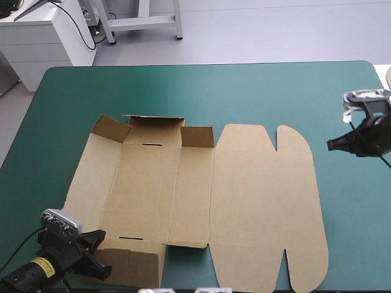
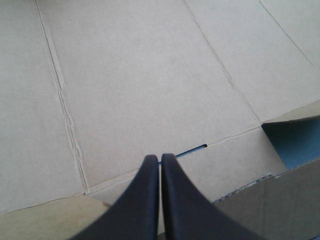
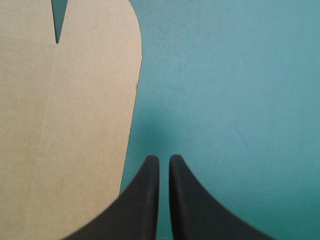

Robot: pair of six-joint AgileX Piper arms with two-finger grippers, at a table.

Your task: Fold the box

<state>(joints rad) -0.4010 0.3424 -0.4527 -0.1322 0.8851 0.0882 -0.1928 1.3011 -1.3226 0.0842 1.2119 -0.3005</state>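
The brown box [image 1: 244, 195] lies as a cut sheet on the teal-green cover [image 1: 201, 85]. Its wide lid panel with rounded flaps is flat on the right. On the left part, the far wall [image 1: 153, 122] and two corner flaps are raised, and the near wall [image 1: 131, 262] is partly up. My left gripper [image 1: 101, 244] is shut at the near left corner, its tips [image 2: 160, 157] over the board [image 2: 150, 75] just short of a slot [image 2: 192, 150]. My right gripper [image 1: 333, 145] is shut, holding nothing, over the cover beside the lid's rounded flap [image 3: 65, 125].
The box's near edge reaches almost to the table's front edge. A broad band of teal-green cover [image 3: 230, 90] runs along the far side and to the right of the box. A white cabinet [image 1: 36, 36] stands beyond the far left corner.
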